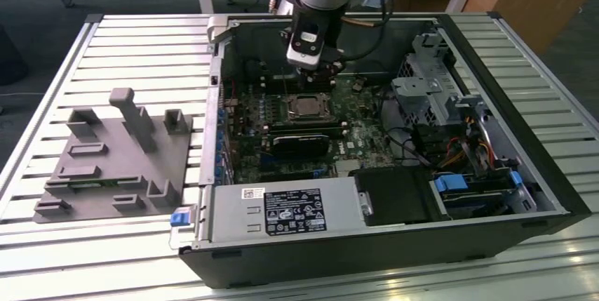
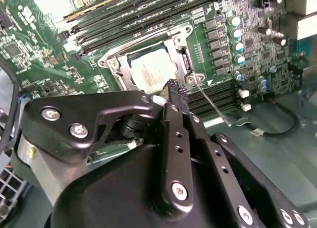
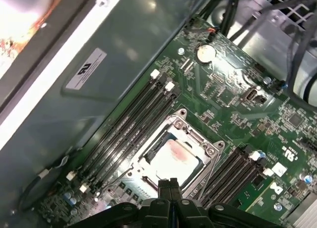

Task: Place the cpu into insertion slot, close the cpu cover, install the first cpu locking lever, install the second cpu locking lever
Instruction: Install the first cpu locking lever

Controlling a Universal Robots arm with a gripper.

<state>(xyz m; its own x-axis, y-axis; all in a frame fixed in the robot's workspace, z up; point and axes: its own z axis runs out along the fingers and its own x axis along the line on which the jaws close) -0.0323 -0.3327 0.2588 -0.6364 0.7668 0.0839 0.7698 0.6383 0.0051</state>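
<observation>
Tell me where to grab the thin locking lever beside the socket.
Take the locking lever probably at its free end, by the memory slots, coming down from above with jaws straddling it. It is a thin straight rod, and its other end is crowded against the cpu cover.

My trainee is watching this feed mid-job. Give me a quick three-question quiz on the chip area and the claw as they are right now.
1. True or false: the small square silver-grey metal-topped cpu lies inside the window of the thin square silver metal cpu cover.
2. Pick one: the black claw is A) shut and empty, B) gripping the chip, C) wide open.
3. Fill in: long narrow black memory slots flank that chip on ____ sides.
Key: 1 true; 2 A; 3 two.
</observation>
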